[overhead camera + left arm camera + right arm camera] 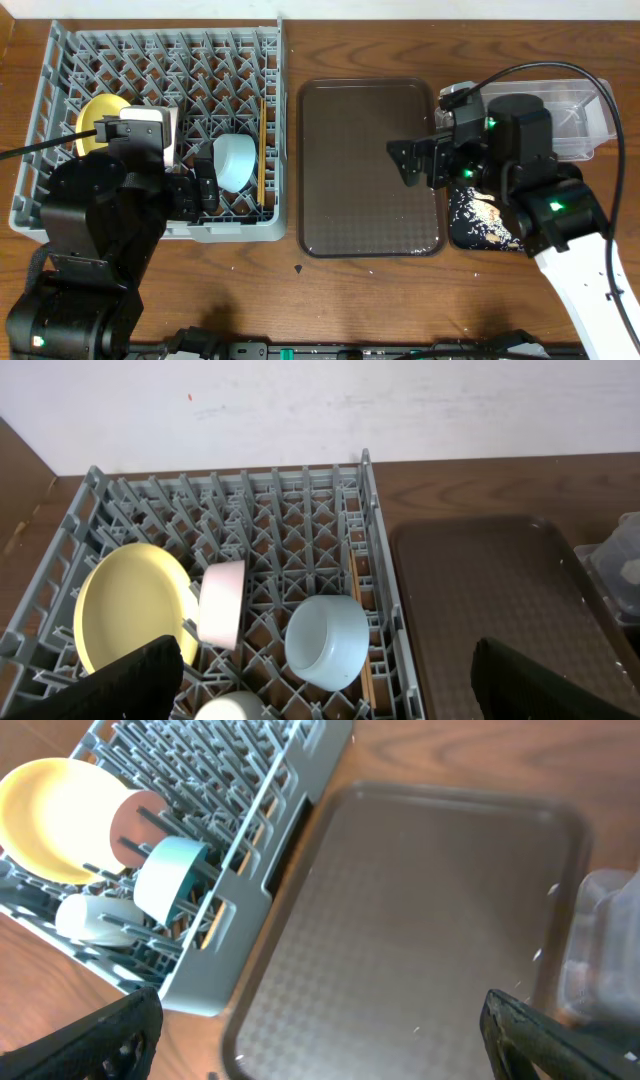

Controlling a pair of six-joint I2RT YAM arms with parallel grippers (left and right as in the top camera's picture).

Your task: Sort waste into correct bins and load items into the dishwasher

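Fingers (pixel 130 682) of the left gripper (pixel 197 192) are seen spread wide apart over the near part of the grey dish rack (pixel 240 228), and nothing is held between them. Just below them, a small white cup (pixel 230 708) is seated among the pegs. Slightly farther in, the light blue bowl (pixel 328 642) is laid on its side with its opening toward the wrist camera. The pink bowl (pixel 222 605) is stood on edge just beside the round yellow plate (pixel 130 605), which is propped upright at the rack's left. The chopsticks (pixel 262 140) are laid along the rack's right wall.

The right gripper (pixel 412 165) is held over the right edge of the brown serving tray (pixel 350 170), its fingers (pixel 100 1040) likewise parted and empty. Pale rice-like scraps (pixel 490 215) are scattered in the black tray (pixel 458 238), just right of the serving tray. Farthest back, the clear tub (pixel 575 105) is partly covered by the right arm; its contents cannot be made out.
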